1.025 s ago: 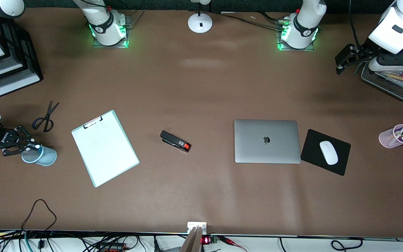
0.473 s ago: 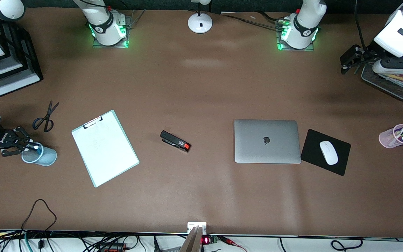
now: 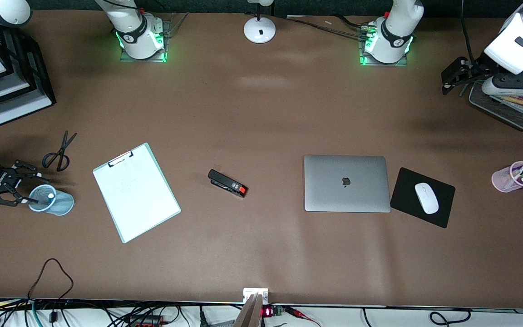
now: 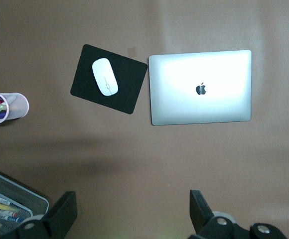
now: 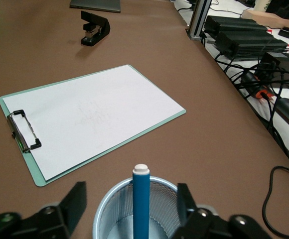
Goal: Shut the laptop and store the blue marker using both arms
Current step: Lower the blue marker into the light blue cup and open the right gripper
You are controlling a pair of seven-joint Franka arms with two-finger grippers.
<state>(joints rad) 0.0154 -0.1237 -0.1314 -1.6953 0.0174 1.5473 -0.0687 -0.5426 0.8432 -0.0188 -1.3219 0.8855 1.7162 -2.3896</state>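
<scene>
The laptop (image 3: 346, 183) lies shut on the table, lid up with the apple logo showing; it also shows in the left wrist view (image 4: 200, 87). The blue marker (image 3: 51, 196) stands white end up in a light-blue mesh cup (image 3: 59, 204) at the right arm's end of the table. My right gripper (image 3: 33, 187) is open beside the cup. In the right wrist view its open jaws (image 5: 132, 194) stand on either side of the cup (image 5: 109, 206) and the marker (image 5: 141, 204), touching neither. My left gripper (image 3: 452, 78) is open and empty, up by the mesh tray; its fingers (image 4: 65, 211) frame bare table.
A clipboard (image 3: 135, 191) and a black stapler (image 3: 227, 183) lie between cup and laptop, and scissors near the cup. A white mouse (image 3: 426, 198) sits on a black pad (image 3: 404, 190). A pink pen cup (image 3: 513, 177), a mesh tray (image 3: 511, 111) and stacked letter trays (image 3: 12, 97) stand at the table's ends.
My right gripper has opened and let go of the blue marker, which now stands in the cup; the gripper drew back a little. My left gripper has shifted slightly toward its end of the table.
</scene>
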